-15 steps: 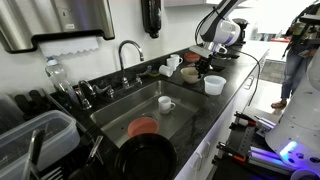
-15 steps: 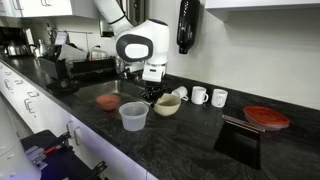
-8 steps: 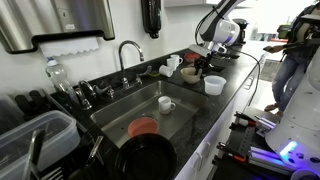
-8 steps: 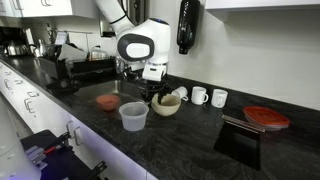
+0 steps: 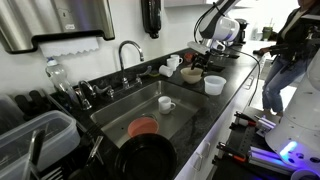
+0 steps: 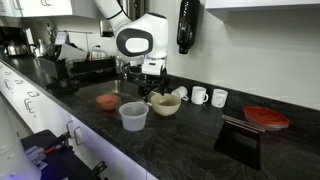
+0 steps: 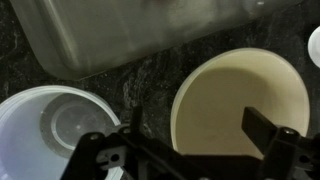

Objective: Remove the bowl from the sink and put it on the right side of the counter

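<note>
Tan bowl [image 6: 166, 104] on the black counter [image 6: 190, 142] just right of the sink [image 5: 128, 108], clear plastic tub [image 6: 133, 115] near it, gripper [image 6: 152, 90] hovering above the bowl, fingers [image 7: 262, 128] spread, holding nothing.

Exterior views look along counter [image 5: 228, 98] from opposite ends, sharing sink [image 5: 140, 104]; wrist view straight down, close.
</note>
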Motion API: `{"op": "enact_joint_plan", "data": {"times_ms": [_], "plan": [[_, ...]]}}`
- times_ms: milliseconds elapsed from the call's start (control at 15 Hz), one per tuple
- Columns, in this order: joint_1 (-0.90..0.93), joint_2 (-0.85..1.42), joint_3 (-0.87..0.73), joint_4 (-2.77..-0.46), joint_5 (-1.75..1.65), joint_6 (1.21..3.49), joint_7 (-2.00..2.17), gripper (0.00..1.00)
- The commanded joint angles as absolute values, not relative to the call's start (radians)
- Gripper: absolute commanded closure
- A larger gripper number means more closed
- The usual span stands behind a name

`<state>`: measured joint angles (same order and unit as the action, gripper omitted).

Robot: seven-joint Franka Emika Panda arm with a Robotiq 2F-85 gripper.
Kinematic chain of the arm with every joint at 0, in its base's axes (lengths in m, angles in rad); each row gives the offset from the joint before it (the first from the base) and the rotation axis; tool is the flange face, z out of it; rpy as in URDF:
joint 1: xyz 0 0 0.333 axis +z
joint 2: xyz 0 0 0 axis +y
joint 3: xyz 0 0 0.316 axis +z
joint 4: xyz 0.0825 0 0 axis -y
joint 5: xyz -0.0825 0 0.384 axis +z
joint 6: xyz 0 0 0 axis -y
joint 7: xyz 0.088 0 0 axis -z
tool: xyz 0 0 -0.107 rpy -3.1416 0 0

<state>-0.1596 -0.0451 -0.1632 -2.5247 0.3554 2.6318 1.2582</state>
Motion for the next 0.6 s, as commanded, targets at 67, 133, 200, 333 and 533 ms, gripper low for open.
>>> {"op": "enact_joint_plan", "data": {"times_ms": [67, 133, 200, 333, 533], "plan": [[-0.137, -0.137, -0.132, -2.543, 0.349, 2.574, 1.224, 0.00], [-0.124, -0.157, -0.119, -2.545, 0.342, 2.554, 1.207, 0.00], [-0.110, -0.175, -0.104, -2.547, 0.344, 2.533, 1.189, 0.00], [-0.069, -0.209, -0.072, -2.549, 0.361, 2.477, 1.130, 0.00], [-0.001, -0.247, -0.027, -2.556, 0.399, 2.390, 1.049, 0.00]]}}
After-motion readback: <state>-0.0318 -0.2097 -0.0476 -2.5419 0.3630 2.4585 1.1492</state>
